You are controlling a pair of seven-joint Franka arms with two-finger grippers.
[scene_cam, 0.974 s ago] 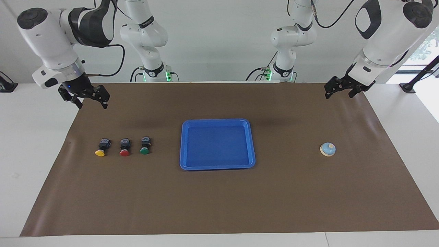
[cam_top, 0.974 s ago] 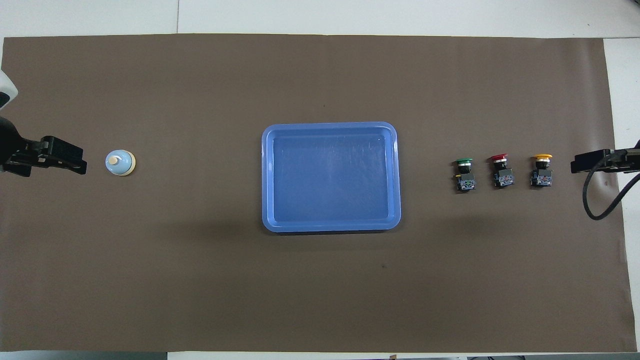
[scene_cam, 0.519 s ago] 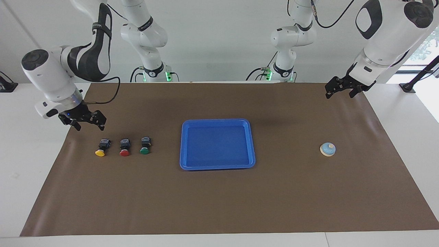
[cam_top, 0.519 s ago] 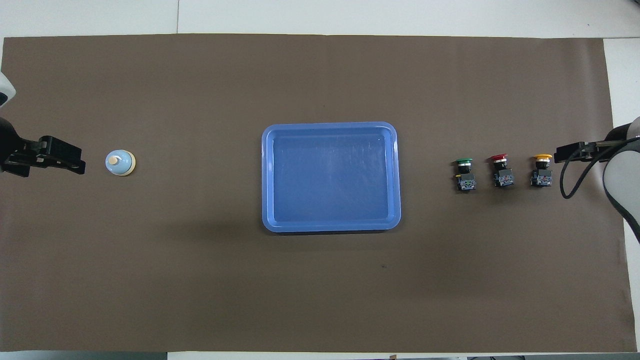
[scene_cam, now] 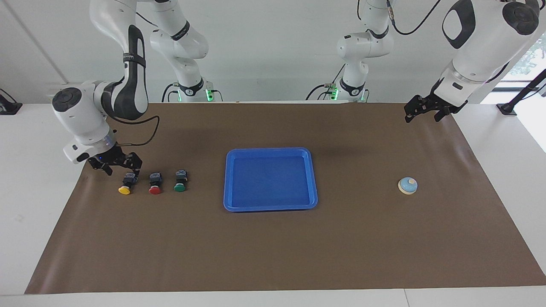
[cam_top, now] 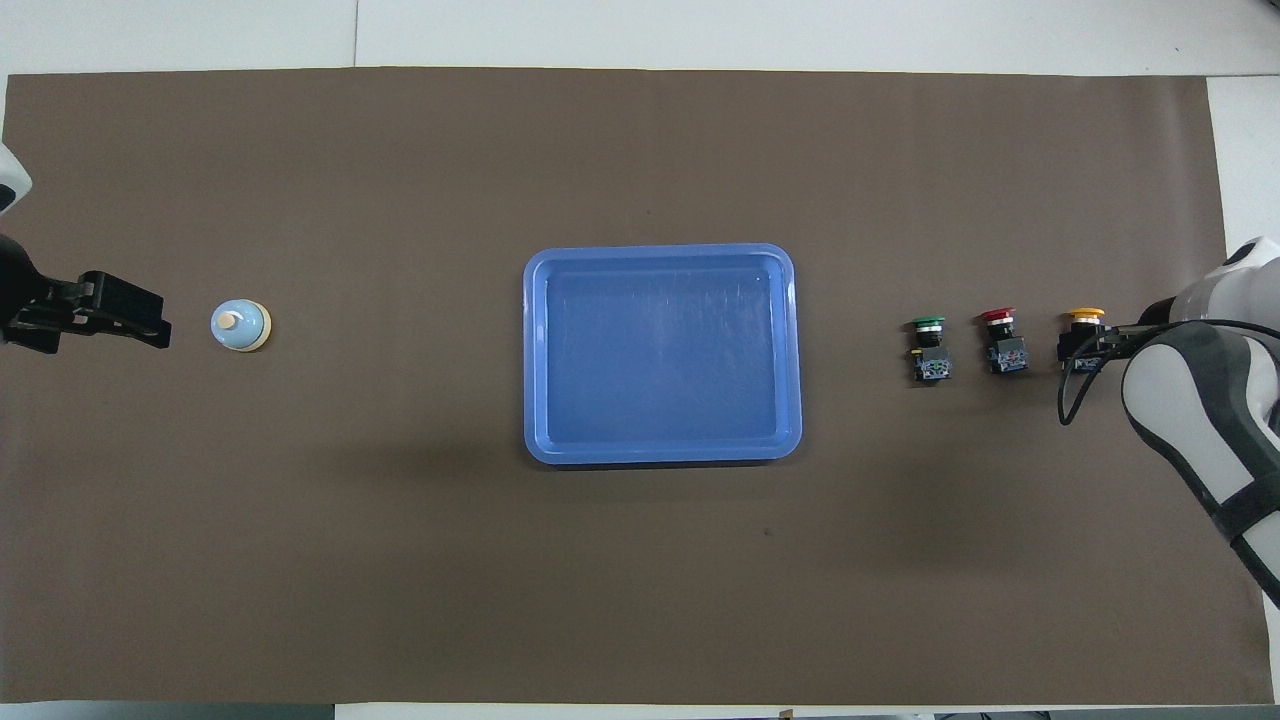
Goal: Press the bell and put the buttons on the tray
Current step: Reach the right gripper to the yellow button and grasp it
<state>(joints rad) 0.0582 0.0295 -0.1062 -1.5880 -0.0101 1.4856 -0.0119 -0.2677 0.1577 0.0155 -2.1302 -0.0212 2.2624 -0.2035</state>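
I'm looking at the surface (scene_cam: pixel 273 256), covered by a brown mat (scene_cam: pixel 362 238). The tray (scene_cam: pixel 270 205) is sitting flat mid-mat, nothing in it. I'm seeing the right arm (scene_cam: pixel 106 98) reaching down at its own end of the surface; the left arm (scene_cam: pixel 477 42) is waiting, raised over the mat's edge at its end.

The right gripper (scene_cam: pixel 116 164) is hanging low, just over the black body of the yellow button (scene_cam: pixel 124 190), fingers apart, nothing clamped. In the overhead view its tip is overlapping that button's body. The left gripper (scene_cam: pixel 423 111) is showing fingers apart too, holding nothing, well apart from the bell (scene_cam: pixel 408 185).

The red button (scene_cam: pixel 155 189) and green button (scene_cam: pixel 180 186) are lying in a row with the yellow one, caps pointing away from the robots, green closest to the tray. The bell is standing on the mat toward the left arm's end, upright.
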